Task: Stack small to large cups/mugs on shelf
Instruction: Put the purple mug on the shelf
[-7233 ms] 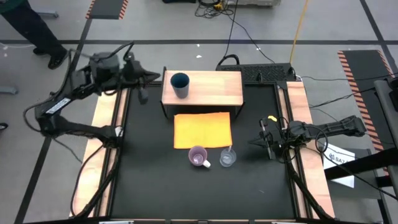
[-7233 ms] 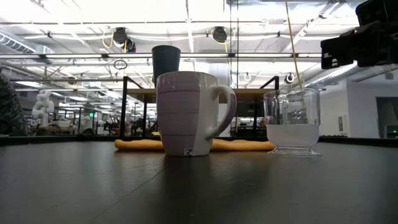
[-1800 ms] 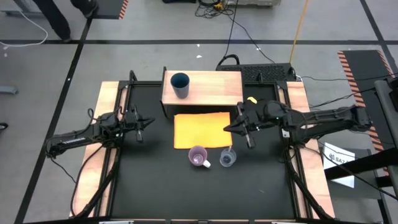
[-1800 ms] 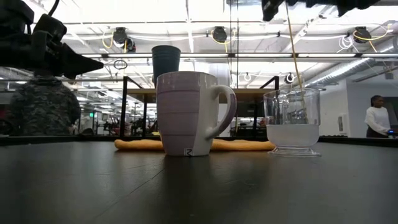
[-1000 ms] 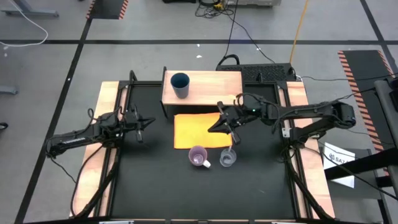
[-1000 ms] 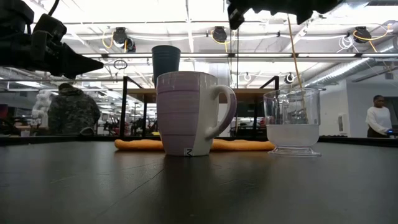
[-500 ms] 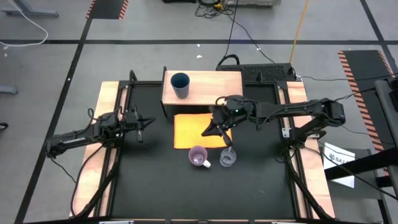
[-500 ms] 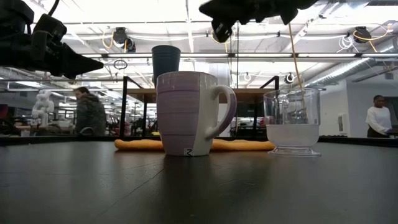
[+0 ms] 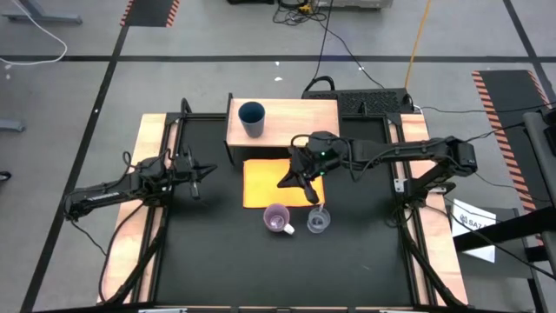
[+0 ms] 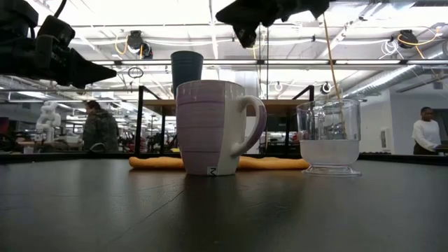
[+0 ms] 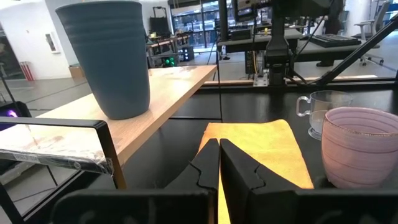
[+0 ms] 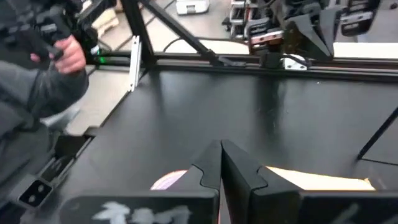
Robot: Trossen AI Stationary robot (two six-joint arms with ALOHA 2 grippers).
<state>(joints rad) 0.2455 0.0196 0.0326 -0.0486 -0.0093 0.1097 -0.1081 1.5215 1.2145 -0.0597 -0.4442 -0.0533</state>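
Note:
A dark blue tumbler (image 9: 251, 118) stands upright on the light wooden shelf (image 9: 295, 126) at the table's far side. The lilac mug (image 9: 277, 218) and the clear cup (image 9: 318, 221) stand side by side on the black table, just nearer than the orange sheet (image 9: 282, 187). My right gripper (image 9: 281, 183) hovers shut above the orange sheet, high over the mug (image 10: 213, 128), and holds nothing. My left gripper (image 9: 213, 170) waits shut near the table's left edge and points level toward the shelf; in its wrist view the tumbler (image 11: 112, 59) and mug (image 11: 364, 146) show.
The shelf's dark side support (image 9: 229, 130) stands at its left end. Wooden rails (image 9: 152, 174) run along the table's left and right edges. A person (image 10: 100, 129) shows in the room behind the table. Bare black tabletop (image 9: 287, 269) lies nearer than the cups.
My right gripper has travelled toward the table's left edge over the orange sheet, closer to the spot above the lilac mug, and has tipped its fingers somewhat downward. It has stayed shut. The cups have not moved.

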